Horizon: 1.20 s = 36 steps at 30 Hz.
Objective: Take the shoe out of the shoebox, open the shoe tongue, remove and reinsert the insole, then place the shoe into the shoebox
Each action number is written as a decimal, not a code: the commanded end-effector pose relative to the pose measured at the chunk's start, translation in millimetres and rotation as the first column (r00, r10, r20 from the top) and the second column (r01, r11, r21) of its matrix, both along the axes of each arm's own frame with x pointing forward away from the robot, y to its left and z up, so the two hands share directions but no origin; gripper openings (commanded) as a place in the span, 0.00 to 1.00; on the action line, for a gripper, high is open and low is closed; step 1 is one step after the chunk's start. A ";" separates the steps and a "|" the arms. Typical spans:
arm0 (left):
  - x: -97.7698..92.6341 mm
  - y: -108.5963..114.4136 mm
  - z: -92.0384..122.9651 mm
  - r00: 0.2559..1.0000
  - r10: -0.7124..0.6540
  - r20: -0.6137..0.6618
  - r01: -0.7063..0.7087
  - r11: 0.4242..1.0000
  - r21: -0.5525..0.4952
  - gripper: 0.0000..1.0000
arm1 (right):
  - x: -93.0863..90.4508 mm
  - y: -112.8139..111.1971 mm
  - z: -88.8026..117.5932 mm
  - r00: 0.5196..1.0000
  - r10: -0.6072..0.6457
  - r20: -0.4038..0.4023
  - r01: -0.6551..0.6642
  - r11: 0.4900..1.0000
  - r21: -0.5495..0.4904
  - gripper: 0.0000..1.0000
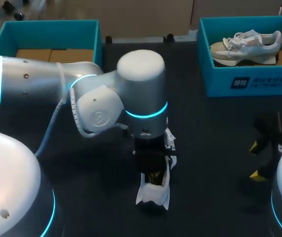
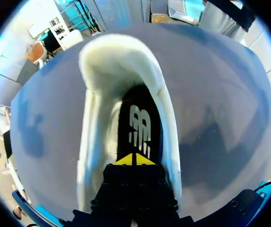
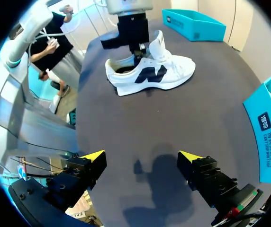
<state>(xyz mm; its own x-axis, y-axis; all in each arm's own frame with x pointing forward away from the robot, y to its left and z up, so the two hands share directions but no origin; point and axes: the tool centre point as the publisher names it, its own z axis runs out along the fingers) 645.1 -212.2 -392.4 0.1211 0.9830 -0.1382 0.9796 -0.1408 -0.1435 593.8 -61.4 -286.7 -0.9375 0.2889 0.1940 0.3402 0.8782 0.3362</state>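
Observation:
A white shoe (image 1: pixel 154 190) with a dark side logo (image 3: pixel 150 73) stands on the dark table, heel toward the front edge. My left gripper (image 2: pixel 134 159) reaches down into its opening, yellow tips pressed together, shut, against the black insole (image 2: pixel 139 124). The heel collar (image 2: pixel 121 66) curves ahead of the tips. I cannot see whether the insole is pinched. My right gripper (image 3: pixel 142 156) hovers open over bare table at the right (image 1: pixel 255 161), well away from the shoe. A teal shoebox (image 1: pixel 249 81) at the back right holds a second, pale shoe (image 1: pixel 249 45).
Another teal box (image 1: pixel 47 29) with cardboard inside sits at the back left. My left arm's big elbow joint (image 1: pixel 141 91) hangs over the table's middle and hides the front of the shoe. Dark bare tabletop (image 3: pixel 183 123) lies between shoe and right gripper.

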 end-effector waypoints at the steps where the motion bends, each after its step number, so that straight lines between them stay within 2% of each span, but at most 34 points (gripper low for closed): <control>1: -0.6 4.8 19.3 0.999 -0.033 -0.037 0.034 0.999 0.023 0.00 | -2.1 0.1 -0.1 1.000 -0.002 0.003 0.002 1.000 -0.002 1.00; 6: -7.3 2.9 20.7 0.996 -0.078 -0.036 0.080 0.994 0.074 0.00 | -2.1 0.1 -0.1 1.000 -0.002 0.003 0.002 1.000 -0.002 1.00; 12: -18.0 3.2 -3.5 0.990 -0.122 -0.065 0.130 0.981 0.145 0.00 | -2.1 0.1 -0.1 1.000 -0.002 0.003 0.002 1.000 -0.002 1.00; 18: -32.1 8.6 -15.2 0.976 -0.184 -0.119 0.204 0.961 0.186 0.00 | -2.1 0.1 -0.1 1.000 -0.002 0.003 0.002 1.000 -0.002 1.00; 21: -39.8 11.8 -24.2 0.977 -0.181 -0.116 0.199 0.965 0.169 0.00 | -2.1 0.1 -0.1 1.000 -0.002 0.003 0.002 1.000 -0.002 1.00; 23: -41.8 11.8 -30.4 0.986 -0.149 -0.071 0.158 0.979 0.129 0.00 | -2.1 0.1 -0.1 1.000 -0.002 0.003 0.002 1.000 -0.002 1.00; 27: -36.1 7.3 -34.2 0.993 -0.087 -0.077 0.090 0.995 0.036 0.00 | -2.1 0.1 -0.1 1.000 -0.002 0.003 0.002 1.000 -0.002 1.00; 33: -25.9 1.1 -21.7 0.997 -0.046 -0.068 0.046 0.999 -0.011 0.00 | -2.1 0.1 -0.1 1.000 -0.002 0.003 0.002 1.000 -0.002 1.00; 36: -23.8 2.7 -8.4 0.998 -0.051 -0.045 0.050 0.998 -0.027 0.00 | -2.1 0.1 -0.1 1.000 -0.002 0.003 0.002 1.000 -0.002 1.00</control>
